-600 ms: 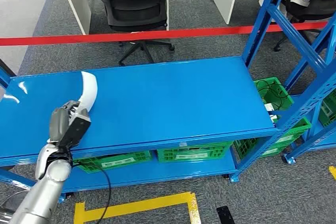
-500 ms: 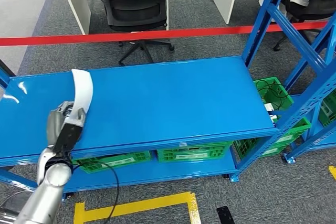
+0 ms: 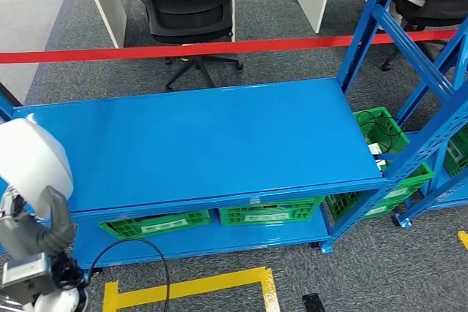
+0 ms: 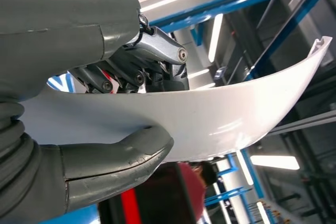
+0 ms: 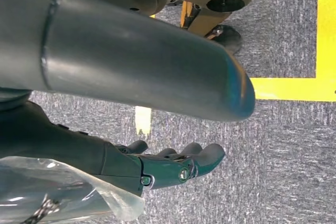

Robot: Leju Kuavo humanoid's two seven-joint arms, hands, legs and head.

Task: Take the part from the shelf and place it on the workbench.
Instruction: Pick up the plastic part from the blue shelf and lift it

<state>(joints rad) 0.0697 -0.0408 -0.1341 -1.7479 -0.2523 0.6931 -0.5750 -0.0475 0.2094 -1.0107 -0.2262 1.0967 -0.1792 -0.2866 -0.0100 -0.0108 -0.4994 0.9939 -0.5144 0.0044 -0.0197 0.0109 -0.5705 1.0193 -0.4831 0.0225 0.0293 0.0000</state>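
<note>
My left hand [image 3: 39,228] holds a curved white plastic part [image 3: 33,162] at the lower left of the head view, lifted off the front left of the blue shelf top [image 3: 221,137]. In the left wrist view the thumb [image 4: 118,163] and fingers [image 4: 130,66] clamp the white part [image 4: 222,114] from both sides. My right hand [image 5: 170,163] hangs over the grey carpet with its fingers loosely extended and nothing in them.
Green crates [image 3: 265,213] sit on the lower shelf level, and another green crate [image 3: 381,133] stands to the right. A red barrier tape [image 3: 221,49] runs behind the shelf, with a black office chair [image 3: 187,5] beyond. Yellow floor tape [image 3: 193,286] marks the carpet in front.
My left hand has pulled back toward me and to the left, lifting the white part off the shelf top; the part has turned and now looms large near the camera.
</note>
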